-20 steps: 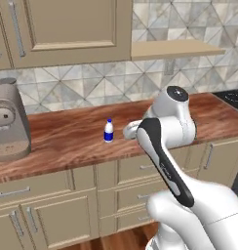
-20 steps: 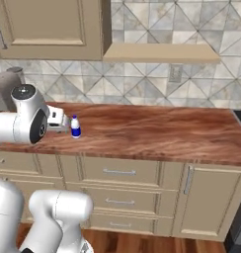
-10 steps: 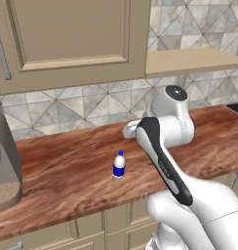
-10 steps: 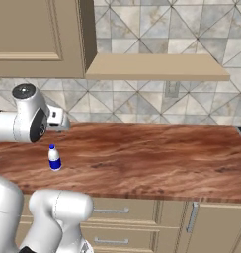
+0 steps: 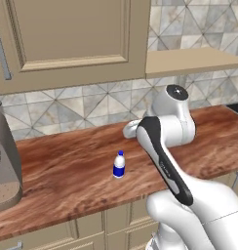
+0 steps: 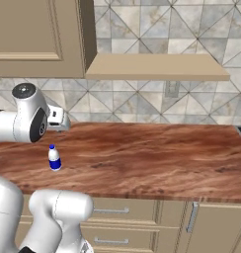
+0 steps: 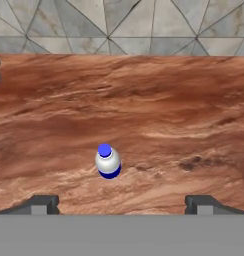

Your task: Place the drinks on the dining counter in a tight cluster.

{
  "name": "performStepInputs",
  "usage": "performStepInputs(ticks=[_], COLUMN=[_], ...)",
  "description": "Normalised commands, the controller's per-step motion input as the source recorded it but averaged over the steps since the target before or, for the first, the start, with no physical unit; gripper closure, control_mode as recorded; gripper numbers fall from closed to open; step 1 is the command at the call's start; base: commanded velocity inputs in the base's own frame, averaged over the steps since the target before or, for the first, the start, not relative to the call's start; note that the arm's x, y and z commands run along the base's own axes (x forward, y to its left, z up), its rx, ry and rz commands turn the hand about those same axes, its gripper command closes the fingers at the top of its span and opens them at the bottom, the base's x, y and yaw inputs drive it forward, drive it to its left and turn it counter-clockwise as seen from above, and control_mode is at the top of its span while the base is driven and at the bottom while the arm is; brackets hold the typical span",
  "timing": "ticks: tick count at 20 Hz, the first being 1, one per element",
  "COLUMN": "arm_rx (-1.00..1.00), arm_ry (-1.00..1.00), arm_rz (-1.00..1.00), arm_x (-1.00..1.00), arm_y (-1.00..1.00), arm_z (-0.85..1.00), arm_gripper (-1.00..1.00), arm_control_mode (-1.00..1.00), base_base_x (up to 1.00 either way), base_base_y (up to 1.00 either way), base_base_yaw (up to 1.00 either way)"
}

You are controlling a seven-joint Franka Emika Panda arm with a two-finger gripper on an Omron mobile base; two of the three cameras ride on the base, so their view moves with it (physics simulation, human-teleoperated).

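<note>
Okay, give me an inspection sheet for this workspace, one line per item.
Surface: reddish-brown wood-grain counter against a tiled backsplash.
Job's things: small white bottle with blue cap and label, upright, alone on the counter.
Clutter: grey appliance at the counter's left end.
Gripper: gripper open, above the counter, bottle between and ahead of its fingertips, not touching.
Cables: nothing seen.
Surroundings: tan upper cabinets, shelf, wall outlet, drawers below.

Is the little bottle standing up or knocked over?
Standing up: the little bottle rests on its base, blue cap on top.
</note>
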Motion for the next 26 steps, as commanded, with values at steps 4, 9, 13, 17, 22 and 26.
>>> performStepInputs(ticks=[4, 9, 13, 17, 22, 26], arm_rx=[0.01, 0.10, 0.09, 0.08, 0.18, 0.16], arm_ry=[0.00, 0.00, 0.05, -0.03, -0.21, -0.30], arm_rz=[0.00, 0.28, 0.45, 0.43, 0.41, 0.34], arm_x=[0.00, 0.16, 0.25, 0.20, 0.65, 0.69], arm_y=[0.00, 0.11, 0.00, 0.00, 0.00, 0.00], arm_z=[-0.02, -0.43, -0.29, 0.01, -0.04, -0.57], arm_gripper=[-1.00, -1.00, -1.00, -1.00, -1.00, -1.00], arm_control_mode=[-1.00, -1.00, -1.00, -1.00, -1.00, -1.00], base_base_x=[0.00, 0.00, 0.00, 0.00, 0.00, 0.00], base_base_y=[0.00, 0.00, 0.00, 0.00, 0.00, 0.00], base_base_yaw=[0.00, 0.00, 0.00, 0.00, 0.00, 0.00])
